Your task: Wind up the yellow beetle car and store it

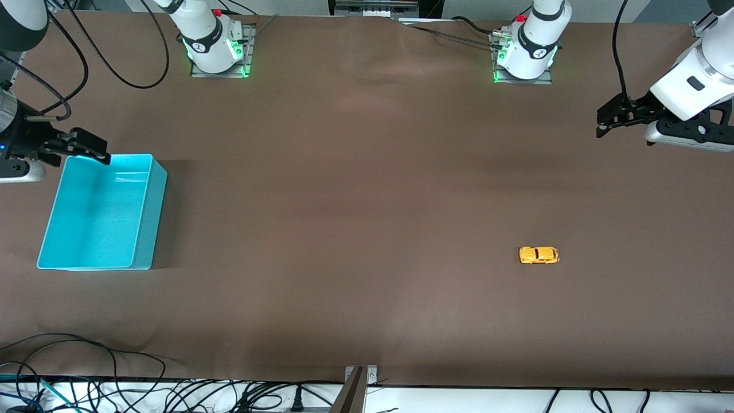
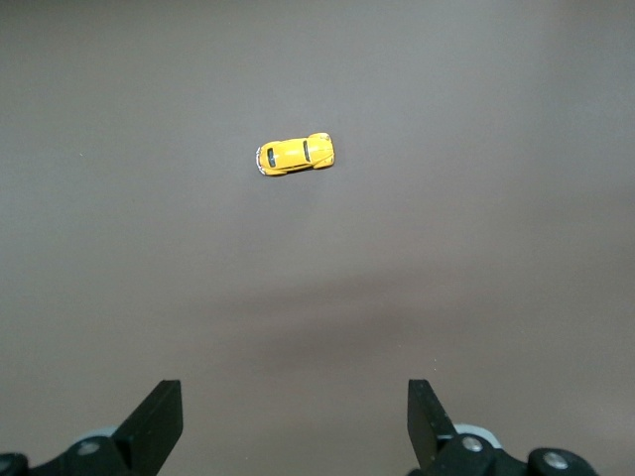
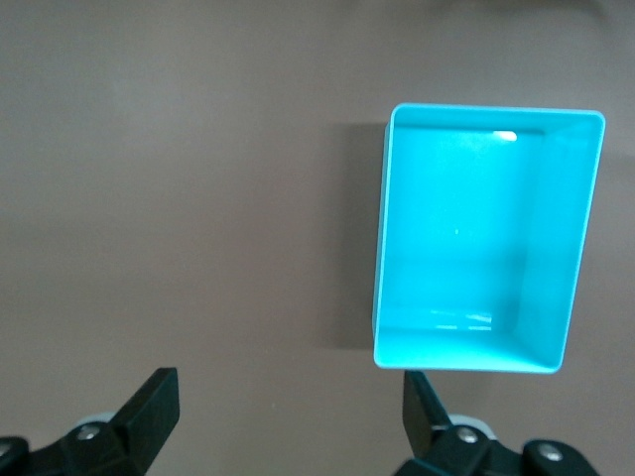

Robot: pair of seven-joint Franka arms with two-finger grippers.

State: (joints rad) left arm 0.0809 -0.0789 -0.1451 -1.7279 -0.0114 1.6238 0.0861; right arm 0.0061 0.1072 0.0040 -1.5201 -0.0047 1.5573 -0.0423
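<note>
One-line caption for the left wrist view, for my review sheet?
Open left claw hovers over the bare brown table, the yellow beetle car on its wheels ahead, untouched.

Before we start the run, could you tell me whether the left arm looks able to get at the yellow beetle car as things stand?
Probably yes: the yellow beetle car sits alone on the table, and the open left gripper hangs above that end with nothing between.

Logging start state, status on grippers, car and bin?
Left gripper open, up over the left arm's end of the table. Right gripper open, over bin rim. Car on the table, untouched. Bin empty; nothing in the way.
</note>
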